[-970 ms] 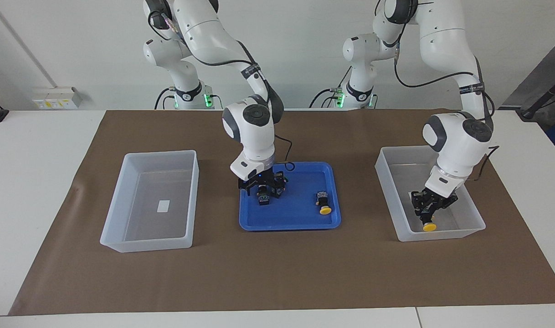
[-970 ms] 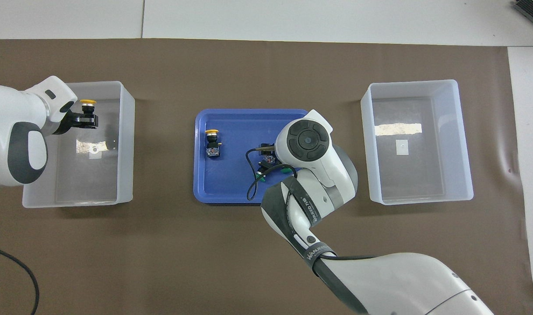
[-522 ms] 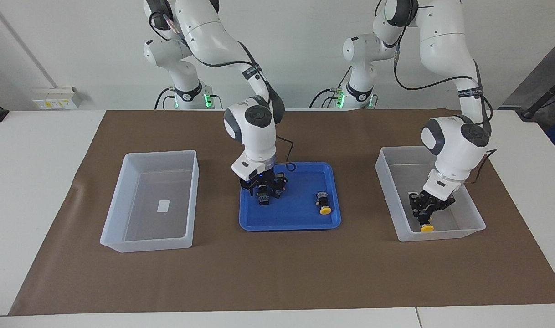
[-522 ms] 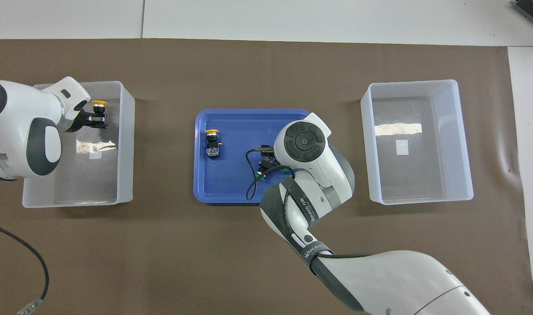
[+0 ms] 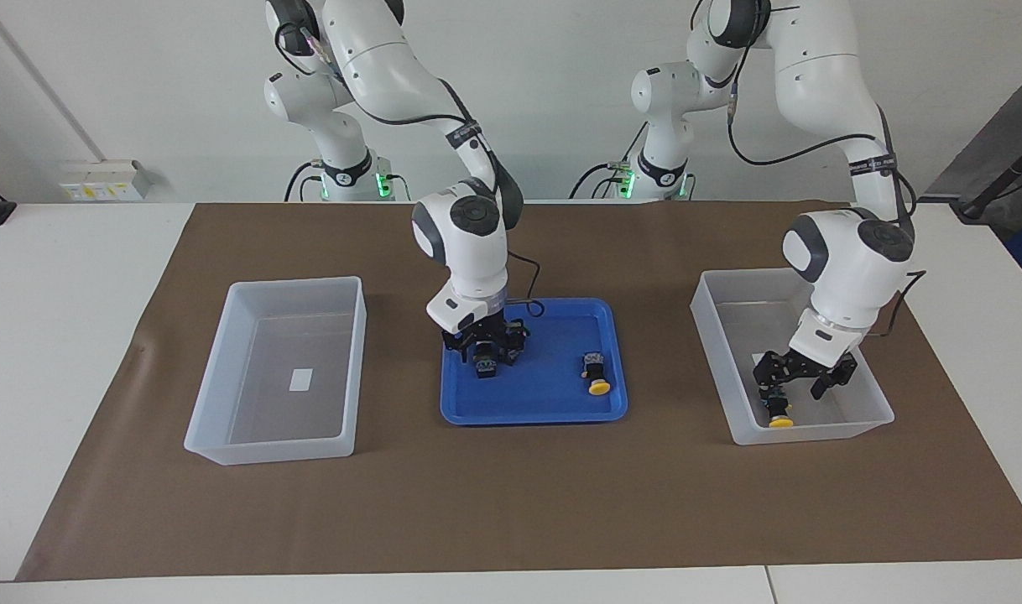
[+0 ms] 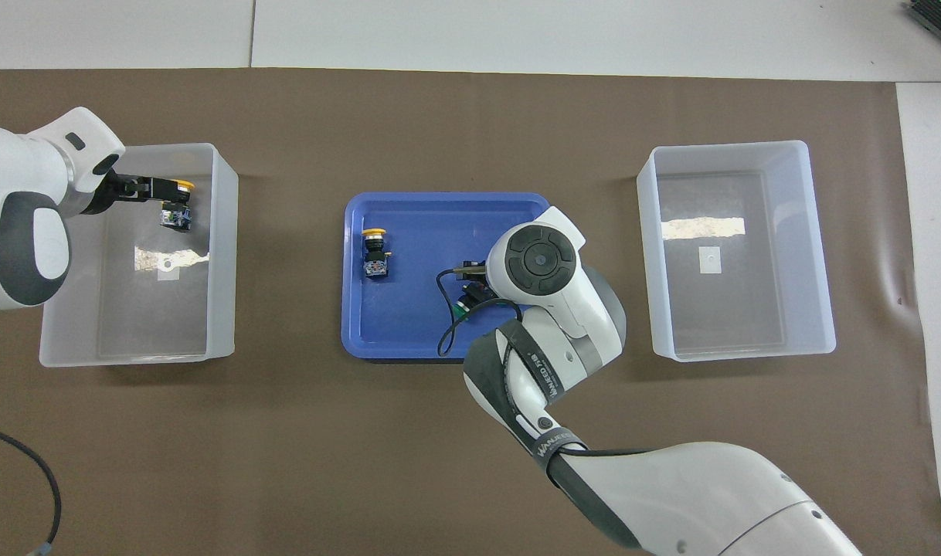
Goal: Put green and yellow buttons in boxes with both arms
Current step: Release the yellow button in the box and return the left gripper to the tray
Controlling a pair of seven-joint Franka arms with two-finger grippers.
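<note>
Our right pincer (image 5: 484,351) hangs over the green button (image 6: 460,310) in the blue tray (image 5: 553,408).
Its finger gap we cannot tell; our left pincer (image 5: 803,382) is spread above the yellow button (image 5: 779,413) in its box (image 5: 813,432).

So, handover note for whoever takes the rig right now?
Left gripper: open, up at the rim of the box at the left arm's end; one yellow button lies on that box's floor.
Right gripper: down in the blue tray at a green button; grip unclear.
Done: one yellow boxed.
Left: second yellow button on the tray, the greens; the other box holds only its label.
</note>
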